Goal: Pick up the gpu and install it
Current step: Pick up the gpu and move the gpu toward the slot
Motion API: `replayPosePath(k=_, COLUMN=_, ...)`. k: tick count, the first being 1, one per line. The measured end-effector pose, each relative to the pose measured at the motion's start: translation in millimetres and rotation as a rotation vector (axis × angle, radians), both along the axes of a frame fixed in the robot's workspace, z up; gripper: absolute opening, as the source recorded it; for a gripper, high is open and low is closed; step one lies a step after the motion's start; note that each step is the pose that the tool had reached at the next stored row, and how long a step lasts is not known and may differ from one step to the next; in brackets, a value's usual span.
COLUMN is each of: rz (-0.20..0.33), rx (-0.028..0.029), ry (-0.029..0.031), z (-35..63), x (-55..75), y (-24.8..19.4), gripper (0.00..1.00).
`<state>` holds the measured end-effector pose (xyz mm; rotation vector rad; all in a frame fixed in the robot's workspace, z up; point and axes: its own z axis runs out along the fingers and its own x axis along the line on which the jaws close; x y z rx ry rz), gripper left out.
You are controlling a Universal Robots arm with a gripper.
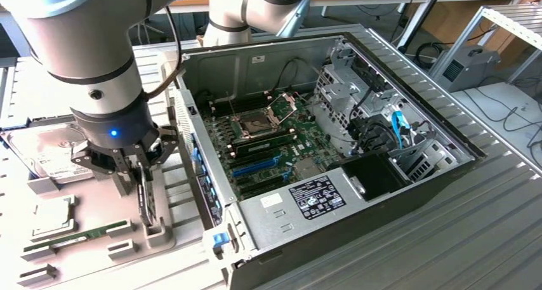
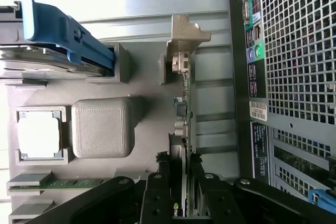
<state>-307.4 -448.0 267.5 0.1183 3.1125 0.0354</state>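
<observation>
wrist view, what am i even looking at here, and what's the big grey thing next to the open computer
The grey machine is a robot arm with a gripper at its end. The exterior view is taken by a camera standing off the arm; the wrist view comes from a camera on the arm's wrist, looking down past the gripper. Beside the open computer case lies a grey holder tray with a hard drive, a processor chip and a RAM stick. The gpu, a graphics card, stands on edge in that tray, and the gripper is down over its top edge. Whether it grips the card yet, I cannot tell.
</observation>
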Motion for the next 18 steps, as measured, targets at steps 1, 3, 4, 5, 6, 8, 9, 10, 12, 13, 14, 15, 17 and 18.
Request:
replayPosePath(k=1, rz=0.0, rx=-0.0007, ry=0.0, z=0.9, x=0.0, y=0.3, gripper=0.26)
replayPosePath(k=3, rz=0.0, rx=-0.0013, ry=-0.0001, z=1.8, x=0.0, y=0.5, gripper=0.26)
replayPosePath(k=4, rz=0.0, rx=-0.0017, ry=-0.0001, z=2.2, x=0.0, y=0.6, gripper=0.26)
replayPosePath(k=5, rz=0.0, rx=-0.0021, ry=0.0, z=2.7, x=0.0, y=0.8, gripper=0.26)
replayPosePath(k=6, rz=0.0, rx=-0.0026, ry=0.0, z=3.2, x=0.0, y=0.9, gripper=0.26)
replayPosePath(k=8, rz=0.0, rx=-0.0033, ry=0.0, z=3.9, x=0.0, y=1.1, gripper=0.26)
replayPosePath(k=9, rz=0.0, rx=-0.0036, ry=0.0, z=4.2, x=0.0, y=1.3, gripper=0.26)
replayPosePath(k=10, rz=0.0, rx=-0.004, ry=-0.0001, z=4.6, x=0.0, y=1.4, gripper=0.26)
replayPosePath(k=12, rz=0.0, rx=-0.0047, ry=-0.0001, z=5.3, x=0.0, y=1.7, gripper=0.26)
replayPosePath(k=13, rz=0.0, rx=-0.005, ry=0.0, z=5.6, x=0.0, y=1.8, gripper=0.26)
replayPosePath(k=14, rz=0.0, rx=-0.0054, ry=0.0, z=6.2, x=0.0, y=2.0, gripper=0.26)
replayPosePath(k=15, rz=0.0, rx=-0.0062, ry=0.0, z=7.1, x=0.0, y=2.2, gripper=0.26)
replayPosePath(k=17, rz=0.0, rx=-0.007, ry=0.0, z=8.0, x=0.0, y=2.4, gripper=0.26)
replayPosePath(k=18, rz=0.0, rx=-0.0073, ry=0.0, z=8.4, x=0.0, y=2.5, gripper=0.26)
